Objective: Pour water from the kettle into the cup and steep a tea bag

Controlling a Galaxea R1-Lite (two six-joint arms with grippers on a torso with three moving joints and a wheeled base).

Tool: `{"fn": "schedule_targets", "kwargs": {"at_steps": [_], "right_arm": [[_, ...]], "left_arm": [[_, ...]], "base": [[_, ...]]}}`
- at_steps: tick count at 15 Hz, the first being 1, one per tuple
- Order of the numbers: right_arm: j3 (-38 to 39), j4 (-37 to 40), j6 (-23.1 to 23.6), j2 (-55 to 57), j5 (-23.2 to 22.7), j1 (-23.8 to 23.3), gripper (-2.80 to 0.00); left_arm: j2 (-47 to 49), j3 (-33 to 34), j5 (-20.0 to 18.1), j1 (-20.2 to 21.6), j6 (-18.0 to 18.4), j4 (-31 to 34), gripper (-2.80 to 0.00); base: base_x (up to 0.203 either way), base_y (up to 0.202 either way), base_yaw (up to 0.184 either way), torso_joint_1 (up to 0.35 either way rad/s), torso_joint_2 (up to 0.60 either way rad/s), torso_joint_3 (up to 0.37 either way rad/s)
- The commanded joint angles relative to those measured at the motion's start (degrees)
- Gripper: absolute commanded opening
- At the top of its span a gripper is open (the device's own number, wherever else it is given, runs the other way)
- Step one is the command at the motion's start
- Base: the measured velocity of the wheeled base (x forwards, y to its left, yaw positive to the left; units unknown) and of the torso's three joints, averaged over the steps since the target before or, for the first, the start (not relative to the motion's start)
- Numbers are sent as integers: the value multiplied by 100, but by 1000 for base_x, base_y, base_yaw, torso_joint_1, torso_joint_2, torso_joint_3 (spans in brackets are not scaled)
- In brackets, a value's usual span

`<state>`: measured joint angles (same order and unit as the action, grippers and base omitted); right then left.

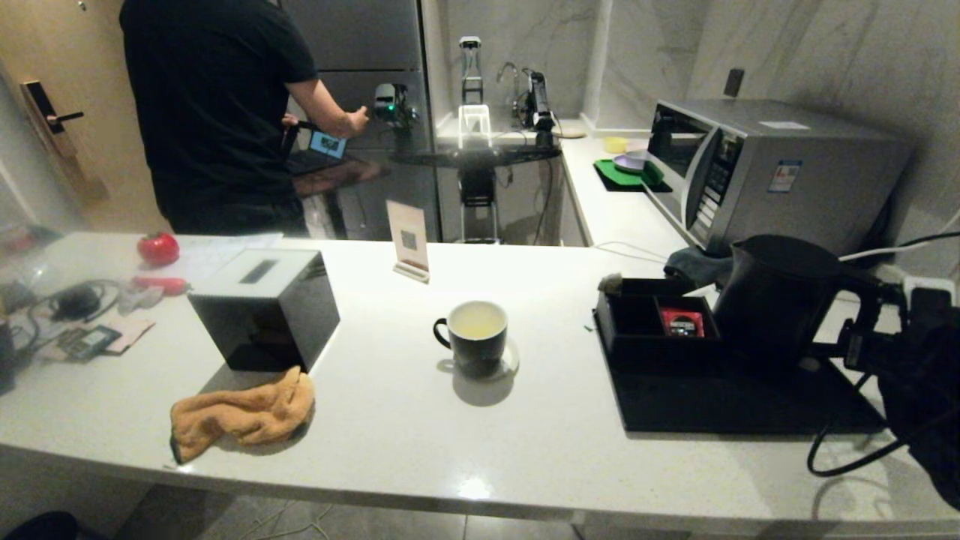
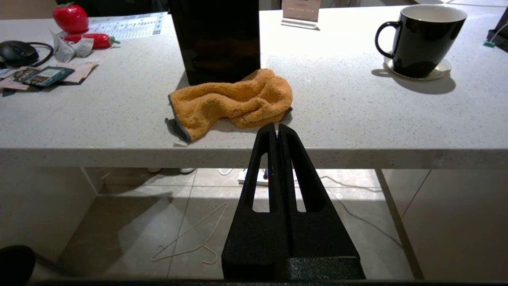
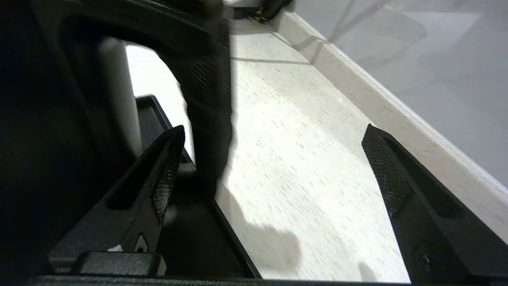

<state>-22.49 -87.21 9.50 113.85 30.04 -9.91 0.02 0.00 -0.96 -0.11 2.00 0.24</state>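
Observation:
The tall black kettle (image 1: 776,300) stands on the black tray (image 1: 735,409) at the right. My right gripper (image 1: 862,339) hovers just behind its loop handle (image 3: 208,91), open (image 3: 273,130), with the handle near one finger and nothing gripped. The black cup (image 1: 472,339) sits on a coaster mid-counter, with pale yellowish water (image 1: 478,321) inside. A small tan tea bag (image 1: 610,283) lies on the compartment box's far left corner. My left gripper (image 2: 276,126) is shut and parked above and just off the counter's front edge.
A black compartment box (image 1: 637,319) with a red packet (image 1: 682,322) stands beside the kettle. A black tissue box (image 1: 262,307) and an orange cloth (image 1: 244,412) lie at the left. A microwave (image 1: 772,172) stands behind the kettle, and a person (image 1: 217,112) beyond the counter.

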Motion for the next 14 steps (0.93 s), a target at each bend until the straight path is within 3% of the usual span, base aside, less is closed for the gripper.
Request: {"fn": "schedule_targets", "kwargs": {"at_steps": [1,9,10,14], "right_arm": [[320,-139,8,-412,20,-2,0],[1771,-94,2,-1875,-9,13,0],[1957,-81,24,-2082,-58,15,-280],[2233,80,59,-2924,-589,16,-280]], "left_arm": [[-2,0,0,-5,2,2,-280],[-2,0,0,2,2,1,-280],[-2,0,0,2,2,1,-280],[-2,0,0,2,2,2,-280]], "base": [[0,0,0,0,0,0],[0,0,0,0,0,0],[0,0,0,0,0,0],[0,0,0,0,0,0]]}}
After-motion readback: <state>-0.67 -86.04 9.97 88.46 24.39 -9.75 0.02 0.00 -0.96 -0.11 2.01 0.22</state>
